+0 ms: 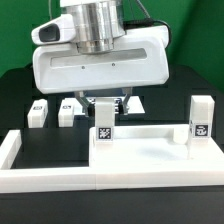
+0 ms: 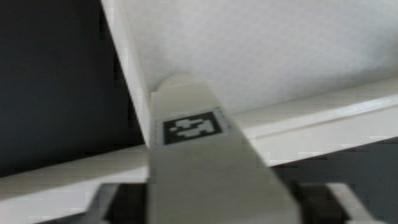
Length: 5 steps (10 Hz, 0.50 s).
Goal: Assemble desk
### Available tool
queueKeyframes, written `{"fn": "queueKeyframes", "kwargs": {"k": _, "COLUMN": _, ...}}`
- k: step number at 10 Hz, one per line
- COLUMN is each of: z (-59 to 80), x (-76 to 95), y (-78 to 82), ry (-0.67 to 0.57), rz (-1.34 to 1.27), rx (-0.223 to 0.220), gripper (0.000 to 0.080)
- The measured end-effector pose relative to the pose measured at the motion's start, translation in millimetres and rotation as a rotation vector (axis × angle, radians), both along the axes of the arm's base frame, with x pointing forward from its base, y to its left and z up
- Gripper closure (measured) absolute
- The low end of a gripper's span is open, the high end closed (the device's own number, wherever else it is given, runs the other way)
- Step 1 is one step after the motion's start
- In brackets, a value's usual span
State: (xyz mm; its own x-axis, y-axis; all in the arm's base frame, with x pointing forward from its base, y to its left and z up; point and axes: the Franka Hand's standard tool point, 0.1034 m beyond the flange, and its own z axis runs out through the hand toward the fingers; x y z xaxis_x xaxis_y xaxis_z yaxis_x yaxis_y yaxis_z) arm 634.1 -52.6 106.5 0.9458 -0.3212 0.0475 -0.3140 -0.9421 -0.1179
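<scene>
- The gripper (image 1: 115, 102) hangs straight down over the tabletop (image 1: 150, 134), at its corner on the exterior view's left
- A leg (image 1: 103, 126) stands upright at that corner, with its tag low on the face turned to the exterior camera
- The top of the leg reaches up between the fingers (image 1: 99, 101)
- In the wrist view the leg (image 2: 199, 150) runs away from the camera, and its near end fills the space between the two dark fingers (image 2: 121, 200)
- That view shows no gap beside the leg, but it is blurred, so I cannot tell whether the jaws are clamped on it or only close around it
- The tabletop lies flat on the black table (image 1: 55, 146), towards the exterior view's right, with its near edge against the front border bar (image 1: 60, 181)
- In the wrist view the tabletop (image 2: 249, 50) is a pale sheet behind the leg, its raised rim crossing on a slant and the table dark beside it
- A second leg (image 1: 201, 118) stands upright at the tabletop's other near corner, on the exterior view's right, with its tag showing
- Whether either upright leg is fastened to the tabletop I cannot tell
- A third leg (image 1: 38, 112) and a fourth leg (image 1: 68, 110) sit near each other on the table farther back, on the exterior view's left, well apart from the tabletop
- The border bar wraps around the near side of the table and turns back along the exterior view's left
</scene>
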Motion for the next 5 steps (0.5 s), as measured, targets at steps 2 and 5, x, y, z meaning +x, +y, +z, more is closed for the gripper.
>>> {"fn": "queueKeyframes", "kwargs": {"k": 2, "z": 0.4, "x": -0.3, "y": -3.7, "ry": 0.042, "rz": -0.266, "rx": 0.026, "gripper": 0.0503}}
{"fn": "queueKeyframes", "kwargs": {"k": 5, "z": 4.1, "x": -2.3, "y": 5.9, "ry": 0.165, "rz": -0.809, "rx": 0.1, "gripper": 0.0505}}
